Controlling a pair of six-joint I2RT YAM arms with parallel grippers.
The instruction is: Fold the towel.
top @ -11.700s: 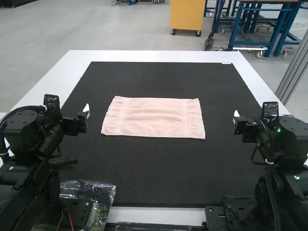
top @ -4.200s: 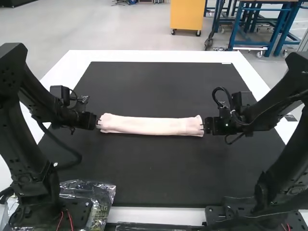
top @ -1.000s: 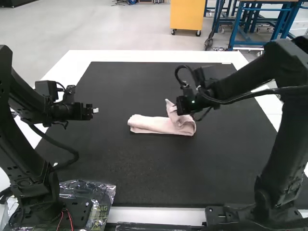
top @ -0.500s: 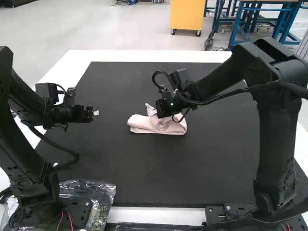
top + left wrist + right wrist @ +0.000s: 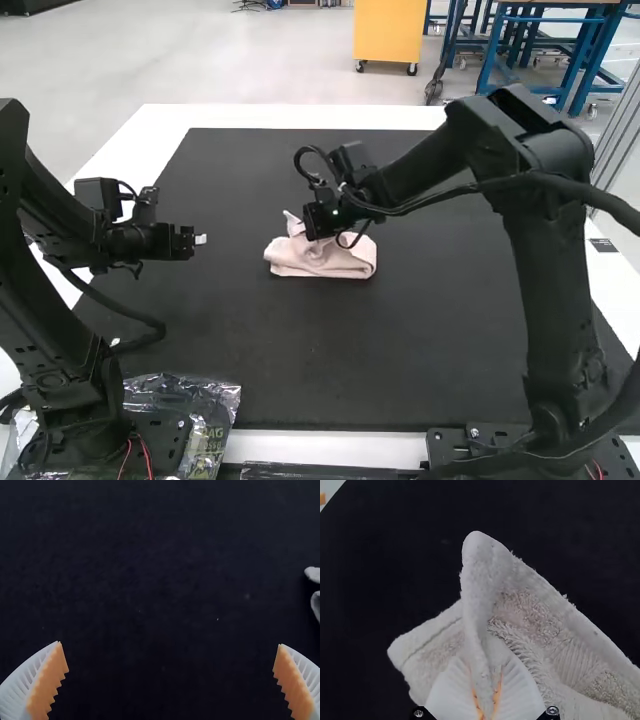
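The pink towel (image 5: 318, 261) lies as a narrow folded strip near the middle of the dark mat, its right part doubled over toward the left. My right gripper (image 5: 303, 232) is over its left portion; in the right wrist view that gripper (image 5: 486, 700) is shut on a pinched edge of the towel (image 5: 545, 615), with a tip of cloth standing up beyond the fingers. My left gripper (image 5: 203, 239) hangs to the left of the towel, apart from it. In the left wrist view my left gripper (image 5: 170, 652) is open with nothing between its ribbed fingers.
The dark mat (image 5: 330, 360) covers most of the white table (image 5: 300, 117). A clear plastic bag (image 5: 207, 420) lies at the near left, beside the left arm's base. The right arm reaches across the mat's right half.
Over the last second my right gripper has moved left, carrying the towel's right end over the rest and making it shorter. Earlier, the towel lay wider and flat. The left gripper has hardly moved lately.
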